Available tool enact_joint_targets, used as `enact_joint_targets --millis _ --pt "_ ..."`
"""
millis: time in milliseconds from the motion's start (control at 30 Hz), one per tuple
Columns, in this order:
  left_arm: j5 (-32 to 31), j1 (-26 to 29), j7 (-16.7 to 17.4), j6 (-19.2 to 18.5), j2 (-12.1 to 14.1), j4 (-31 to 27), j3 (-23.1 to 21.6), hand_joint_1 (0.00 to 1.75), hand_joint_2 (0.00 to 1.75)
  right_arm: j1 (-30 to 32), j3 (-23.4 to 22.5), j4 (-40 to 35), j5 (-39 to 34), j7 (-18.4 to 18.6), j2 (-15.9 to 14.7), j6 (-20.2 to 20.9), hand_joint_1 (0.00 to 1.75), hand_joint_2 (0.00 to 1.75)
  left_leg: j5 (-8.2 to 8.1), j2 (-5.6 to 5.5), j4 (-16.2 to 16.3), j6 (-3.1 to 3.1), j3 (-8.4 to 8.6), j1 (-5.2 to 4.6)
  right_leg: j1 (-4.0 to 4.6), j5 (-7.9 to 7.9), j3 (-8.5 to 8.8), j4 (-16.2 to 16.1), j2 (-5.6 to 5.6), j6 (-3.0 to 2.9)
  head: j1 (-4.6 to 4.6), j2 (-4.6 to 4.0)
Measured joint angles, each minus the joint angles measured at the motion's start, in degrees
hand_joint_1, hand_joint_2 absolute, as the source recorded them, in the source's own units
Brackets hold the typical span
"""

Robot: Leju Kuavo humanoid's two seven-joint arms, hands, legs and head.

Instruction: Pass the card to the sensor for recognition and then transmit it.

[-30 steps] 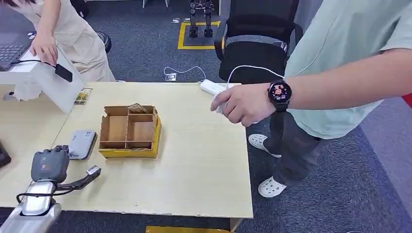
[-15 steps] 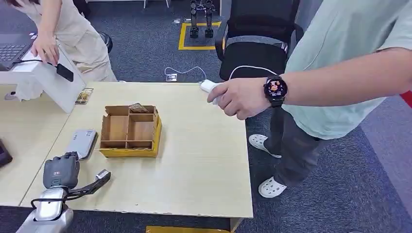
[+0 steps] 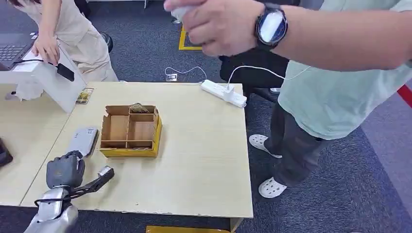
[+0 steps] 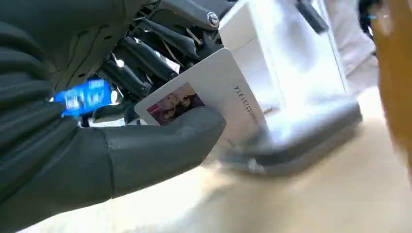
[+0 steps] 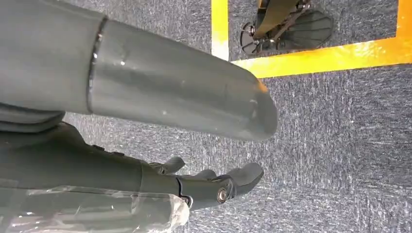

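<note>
Box: your divided cardboard box (image 3: 129, 130) sits mid-counter, something small in its far right cell.
Card: the card (image 4: 204, 97) is pinched by your left hand (image 3: 64, 171), just beside the grey sensor (image 3: 82, 141) at 12 o'clock.
Right hand: your right hand (image 5: 214, 187) hangs empty, fingers apart, over blue carpet.
Counter: a power strip (image 3: 223, 93) lies on the counter (image 3: 204, 165), a person alongside.

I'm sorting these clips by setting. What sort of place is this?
Probably an office or lab: grey carpet floor marked with yellow tape, a wooden table, and a laptop beside it.
</note>
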Motion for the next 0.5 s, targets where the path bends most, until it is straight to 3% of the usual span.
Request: enact_joint_targets --millis 67,200,500 --pt "5.68 -0.97 -2.82 0.24 0.57 -2.01 1.14 1.75 1.75 0.02 0.0 0.0 0.66 0.26 -0.02 0.0 0.0 0.0 0.04 -0.02 0.01 0.01 -0.02 0.01 0.01 0.01 -0.04 0.0 -0.02 -0.01 0.02 0.0" --pt "11.07 -6.98 -5.07 -0.31 2.21 -5.7 3.52 1.75 1.75 0.0 0.09 0.0 1.75 0.41 -0.04 0.0 0.0 0.0 0.11 -0.08 0.01 0.0 -0.08 0.05 0.04 0.11 -0.05 0.01 -0.07 0.0 -0.02 0.0" --pt "9.54 -21.53 -3.58 -2.23 4.52 -6.82 3.93 1.75 1.75 -0.44 0.55 -0.31 3.02 1.2 -0.02 0.28 0.0 0.0 0.25 -0.1 0.02 -0.02 -0.13 0.01 0.01 0.26 -0.09 0.01 -0.07 0.02 0.0 0.0"
